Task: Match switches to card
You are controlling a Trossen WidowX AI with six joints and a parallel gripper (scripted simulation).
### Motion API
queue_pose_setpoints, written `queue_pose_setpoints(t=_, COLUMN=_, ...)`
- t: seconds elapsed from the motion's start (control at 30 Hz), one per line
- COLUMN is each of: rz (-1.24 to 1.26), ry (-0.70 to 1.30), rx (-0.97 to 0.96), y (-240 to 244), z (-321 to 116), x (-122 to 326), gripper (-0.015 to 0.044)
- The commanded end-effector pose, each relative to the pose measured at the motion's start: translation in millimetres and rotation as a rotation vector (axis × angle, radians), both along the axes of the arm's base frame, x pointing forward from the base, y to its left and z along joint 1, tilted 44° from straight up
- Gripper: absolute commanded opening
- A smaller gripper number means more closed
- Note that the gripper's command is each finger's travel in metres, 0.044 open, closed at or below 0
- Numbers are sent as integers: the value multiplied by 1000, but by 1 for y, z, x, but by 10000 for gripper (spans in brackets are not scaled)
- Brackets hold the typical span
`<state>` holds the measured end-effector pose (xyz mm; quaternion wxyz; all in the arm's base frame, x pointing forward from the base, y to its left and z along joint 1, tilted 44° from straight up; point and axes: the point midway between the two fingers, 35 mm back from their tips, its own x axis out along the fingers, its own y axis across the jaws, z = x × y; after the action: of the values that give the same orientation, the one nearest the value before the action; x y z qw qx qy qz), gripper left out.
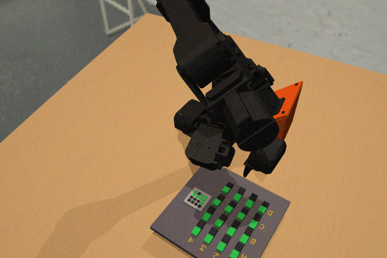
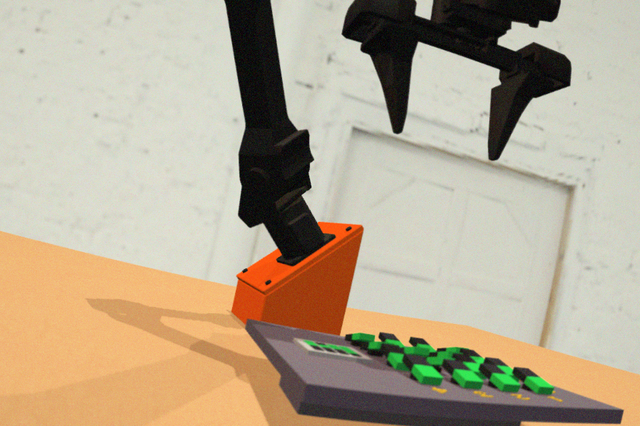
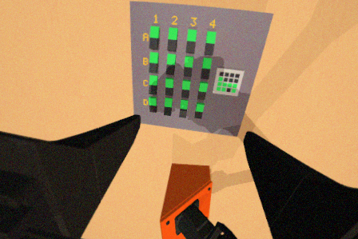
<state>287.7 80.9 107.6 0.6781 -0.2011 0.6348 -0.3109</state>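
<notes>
Black fingers fill the lower corners of the wrist view, the hand (image 2: 444,145) spread wide and holding nothing, hanging high above the counter (image 1: 93,117). Between them at bottom centre sits the orange base (image 3: 185,194). Beyond it, in the upper middle of the frame, the grey panel (image 3: 256,34) lies flat with its switches (image 3: 181,72) in four rows, the small card (image 3: 230,81) just right of the grid.
</notes>
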Motion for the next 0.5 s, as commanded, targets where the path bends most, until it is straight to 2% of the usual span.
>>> queue_pose_setpoints(t=0.0, rz=1, ry=0, rx=-1, y=0, z=-4, x=1, gripper=374)
queue_pose_setpoints(t=0.07, rz=11, ry=-4, rx=-6, y=-1, z=-35, x=10, gripper=321)
queue_pose_setpoints(t=0.13, rz=27, ry=-8, rx=-15, y=-6, z=-83, x=19, gripper=269)
queue_pose_setpoints(t=0.2, rz=35, ry=-10, rx=-21, y=-10, z=-108, x=21, gripper=216)
queue_pose_setpoints(t=0.47, rz=39, ry=-11, rx=-23, y=-13, z=-118, x=21, gripper=6)
